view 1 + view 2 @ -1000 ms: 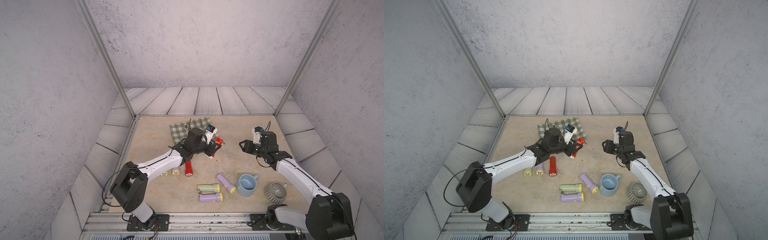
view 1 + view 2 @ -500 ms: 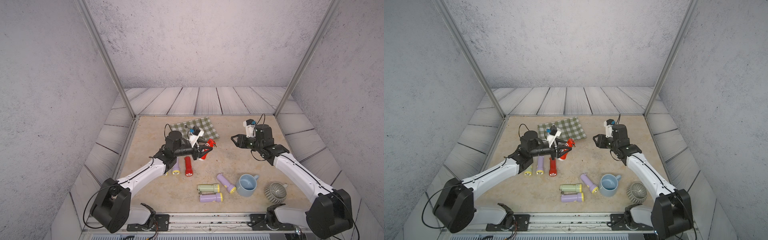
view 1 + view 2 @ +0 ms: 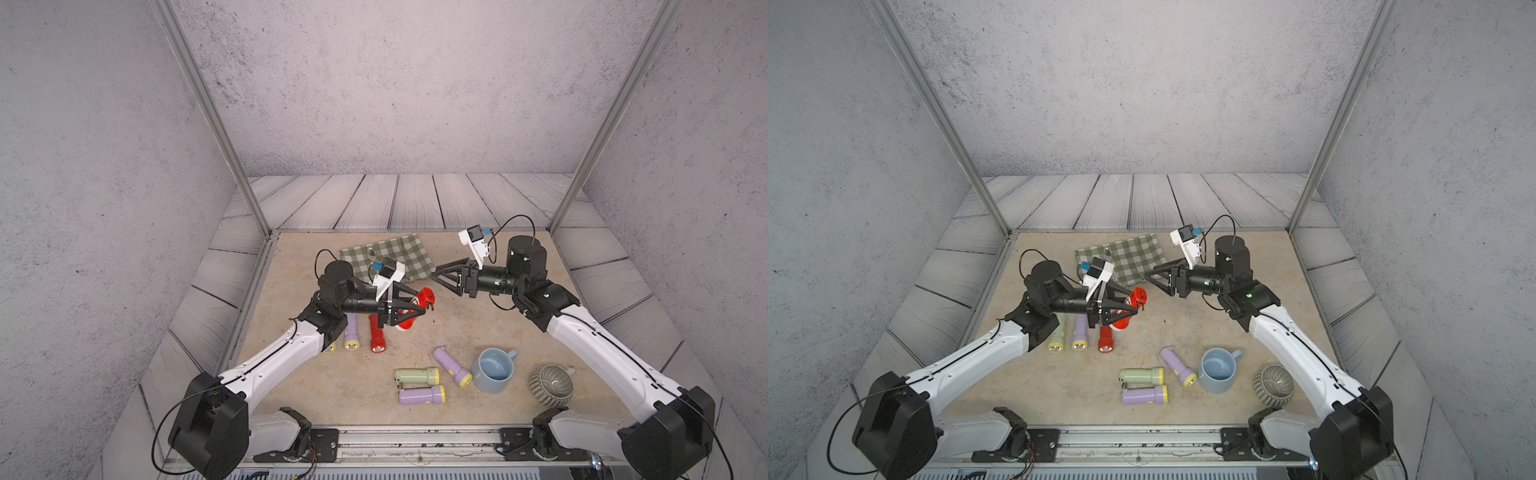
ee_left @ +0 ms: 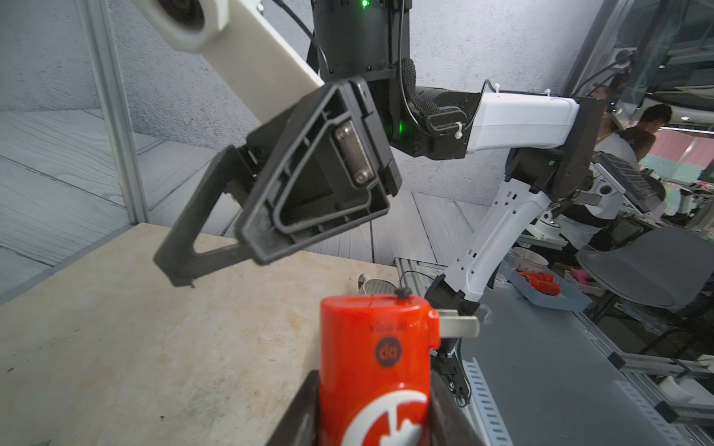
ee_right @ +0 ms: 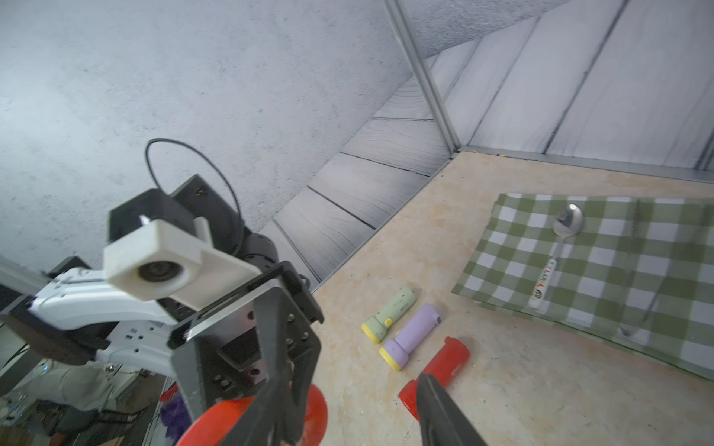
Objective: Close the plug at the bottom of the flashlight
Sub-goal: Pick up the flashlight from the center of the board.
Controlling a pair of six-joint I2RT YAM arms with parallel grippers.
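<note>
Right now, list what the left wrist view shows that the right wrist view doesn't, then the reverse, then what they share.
Left wrist only: the held flashlight seen from its bottom end, with its plug sticking out, and the open right fingers close by, not touching it.
Right wrist only: the cloth with a spoon, three flashlights lying on the table, green, purple and red, and the left wrist camera.
Both: the held flashlight, gripped by the left fingers, and the table.
</note>
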